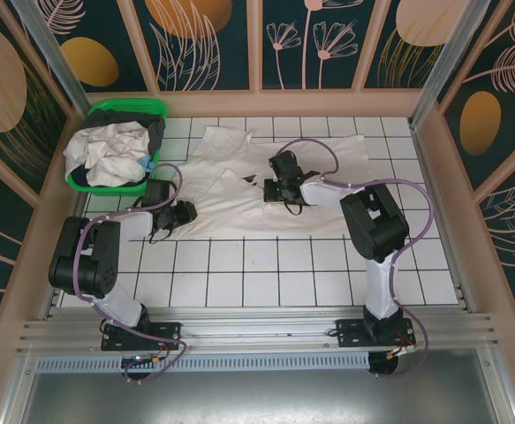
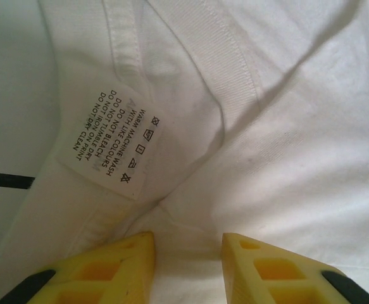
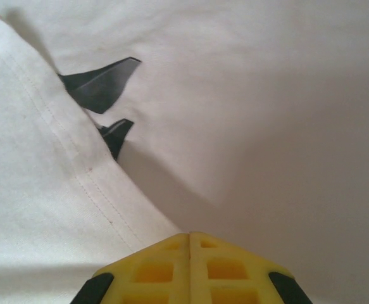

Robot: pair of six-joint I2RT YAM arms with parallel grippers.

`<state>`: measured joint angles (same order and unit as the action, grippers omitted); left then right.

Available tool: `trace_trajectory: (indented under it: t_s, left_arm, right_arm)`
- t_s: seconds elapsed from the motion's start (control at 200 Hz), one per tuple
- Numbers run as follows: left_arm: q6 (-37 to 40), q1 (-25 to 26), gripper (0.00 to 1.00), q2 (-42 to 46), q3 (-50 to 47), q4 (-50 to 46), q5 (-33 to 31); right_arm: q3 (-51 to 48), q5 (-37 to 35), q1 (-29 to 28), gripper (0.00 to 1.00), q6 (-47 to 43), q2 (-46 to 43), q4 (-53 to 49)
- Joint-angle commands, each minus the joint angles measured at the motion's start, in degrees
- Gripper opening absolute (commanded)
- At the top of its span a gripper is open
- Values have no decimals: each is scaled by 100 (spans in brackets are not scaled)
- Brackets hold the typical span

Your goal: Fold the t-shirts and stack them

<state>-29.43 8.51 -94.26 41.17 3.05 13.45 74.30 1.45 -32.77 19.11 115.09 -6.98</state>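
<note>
Since the t-shirt (image 1: 230,212) spread on the table (image 1: 239,274) looks like light, limp cotton, best pinch hems or fold edges. Left gripper (image 2: 188,244) part-open astride cloth by the care label (image 2: 118,149). Right gripper (image 3: 189,235) closed tight at a fold edge, can't tell if cloth is caught.

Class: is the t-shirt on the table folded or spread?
Mostly spread: t-shirt lies flat across tiles, one edge folded over its black print.

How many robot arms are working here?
2. Left gripper over the t-shirt's care label, near the green basket; right gripper shut on the t-shirt mid-table, beside its black print.
</note>
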Motion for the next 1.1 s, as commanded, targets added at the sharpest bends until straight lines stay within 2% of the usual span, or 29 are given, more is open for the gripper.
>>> trace_trajectory:
  t_s: [0.0, 0.065, 0.1, 0.13, 0.24, 0.39, 0.601, 0.716, 0.821, 0.936, 1.096]
  left_arm:
    - [-25, -78, 35, -46, -231, -209, -233]
    - [-61, -78, 35, -33, -232, -187, -158]
    - [-69, -77, 36, -8, -231, -174, -103]
    - [-79, -78, 38, 16, -211, -169, -76]
    - [-21, -78, 43, 144, 38, -390, -1]
    - [69, -73, 46, 553, 346, -766, -175]
    - [3, 311, 47, 470, 682, -736, -69]
    - [-216, 427, 47, 336, 308, -259, 249]
    - [-326, 391, 45, 338, -251, -95, -9]
    - [-388, 186, 44, 435, -836, 26, -99]
    - [-353, 49, 45, 648, -1193, -48, -310]
  right_arm:
    - [-147, -5, 79, 9, 238, -143, 322]
    - [-86, -87, 63, 18, 236, -95, 176]
    - [-82, -114, 61, 32, 209, -136, 146]
    - [-116, -129, 61, 35, 183, -204, 153]
    - [-382, -206, 61, 37, 84, -591, 196]
    - [-1240, -730, 61, 37, 176, -1274, 132]
    - [-2643, -866, 79, 36, 593, -2141, 351]
    - [-3069, -975, 100, 36, 774, -2378, 320]
    - [-3350, -1233, 112, 36, 971, -2576, 71]
    - [-3740, -1138, 625, 37, 1187, -2852, -65]
    - [-4143, -720, 1315, 48, 1375, -3223, -266]
